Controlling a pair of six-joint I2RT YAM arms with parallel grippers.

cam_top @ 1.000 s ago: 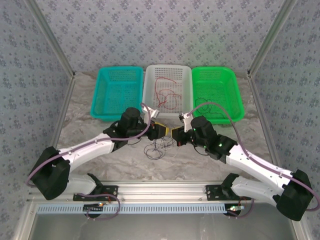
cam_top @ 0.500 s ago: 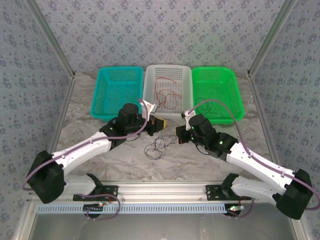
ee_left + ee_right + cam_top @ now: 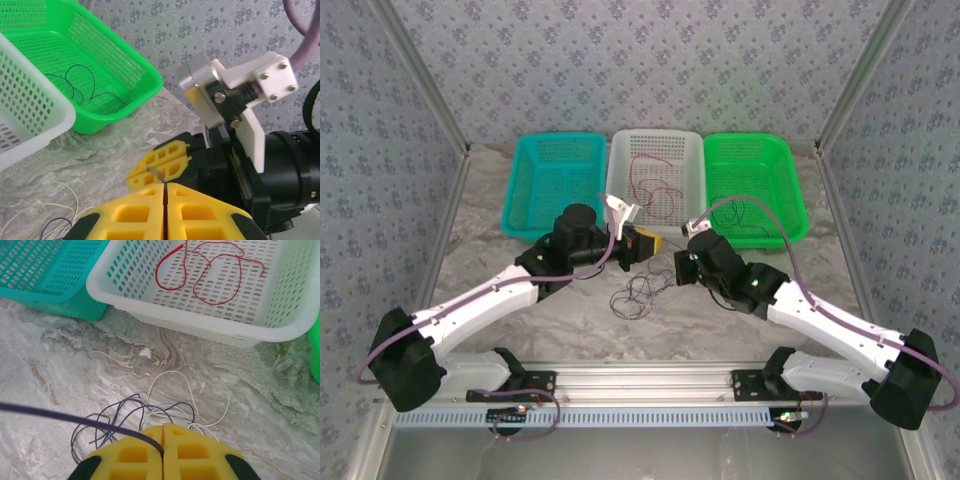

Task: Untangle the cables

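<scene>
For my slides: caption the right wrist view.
Right pincer pinches a thin dark purple cable beside a loose white cable; a red cable lies in the white plastic basket.

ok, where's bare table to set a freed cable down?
Free: table between teal basket and left arm; between green basket and right arm; the strip from cable tangle to aluminium rail. Crowded: before the white basket, where left gripper and right gripper each pinch a dark strand over the tangle.
</scene>
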